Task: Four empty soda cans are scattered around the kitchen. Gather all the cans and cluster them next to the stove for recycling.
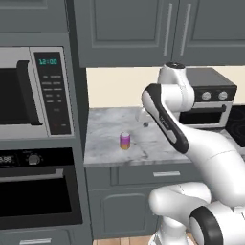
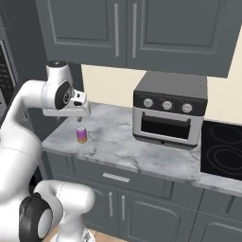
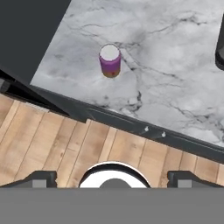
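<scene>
While the white arm [image 2: 21,123] bends up over the grey lower cabinets [image 2: 142,201], the marble tabletop [image 1: 105,143] runs from the tall dark oven column [image 1: 38,191] on the left to the stove [image 2: 222,149] on the right. Upper cabinets [image 2: 127,28] hang above it. A microwave [image 1: 28,93] is built into the column. The grey toaster oven [image 2: 168,111] stands on the tabletop, just beside the black glass stove.

The hand [image 2: 80,117] hangs above the left part of the tabletop and points downward. From its own camera the two dark fingertips [image 3: 41,178] stand far apart, at the two sides of the picture, so the hand is spread wide and holds nothing.

One soda can [image 1: 125,140], purplish-pink with a pale top, stands upright on the tabletop near its left front part, below the hand and not touching it. It is well apart from the stove, with the toaster oven between them.
</scene>
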